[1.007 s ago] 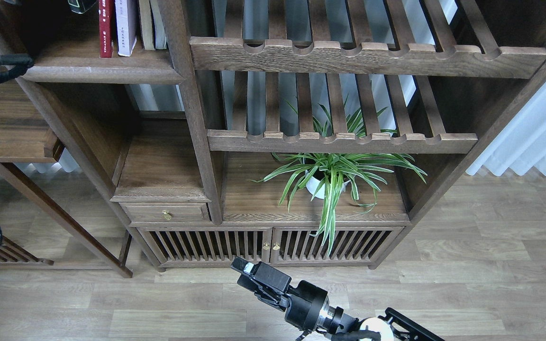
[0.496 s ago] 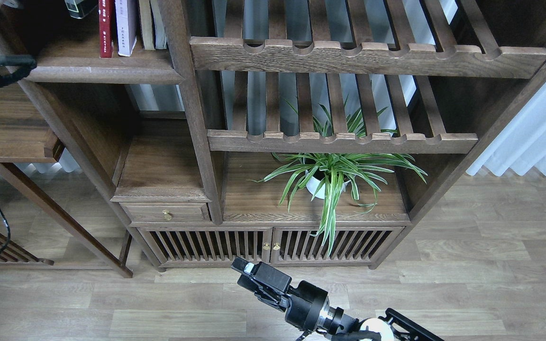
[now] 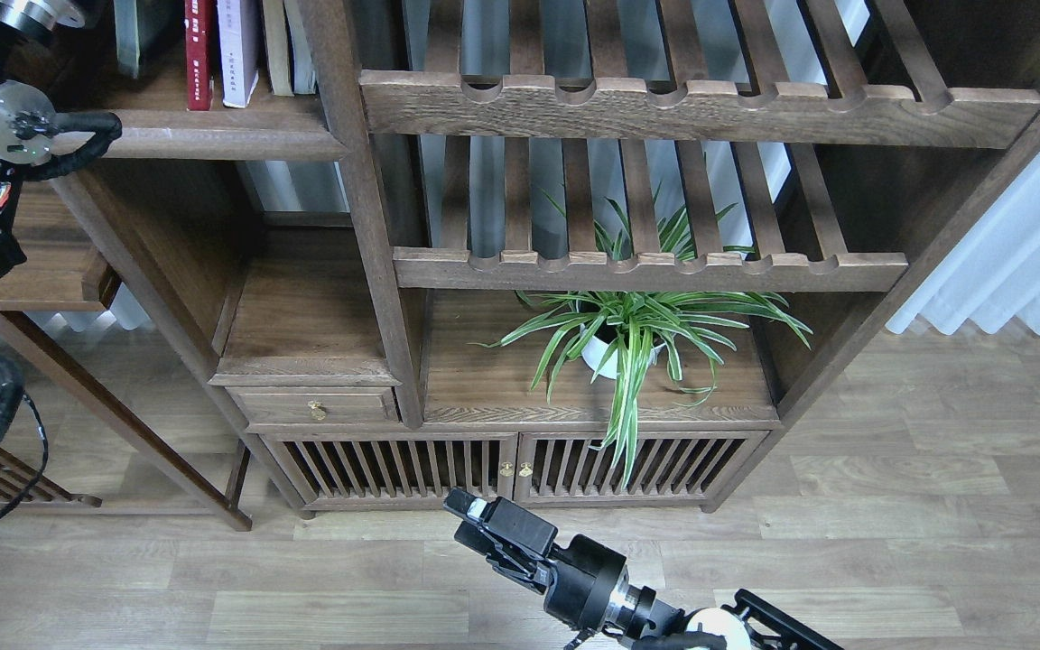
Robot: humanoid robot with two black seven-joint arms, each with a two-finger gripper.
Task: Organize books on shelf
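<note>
On the solid dark-brown shelf (image 3: 213, 135) at the top left, the red book (image 3: 198, 54) and the white book with lavender edge (image 3: 237, 50) stand upright side by side. Left of the red one a dark book (image 3: 145, 36) stands close to it, its lower edge low over the board. I cannot tell if it rests there. My left arm (image 3: 5, 122) rises along the left edge and leaves the top of the view, so its gripper is out of view. My right gripper (image 3: 464, 516) hangs low over the floor, empty and dark; its fingers cannot be told apart.
Two thin cream-spined books (image 3: 290, 45) stand right of the white book, against the post (image 3: 353, 181). Slatted racks (image 3: 691, 104) fill the right bays. A potted spider plant (image 3: 628, 334) sits on the lower cabinet. A side table (image 3: 32, 271) is at the left.
The dark book has come down from the top edge to stand beside the red book. My left arm has moved right and inward toward the shelf. The right arm has not moved.
</note>
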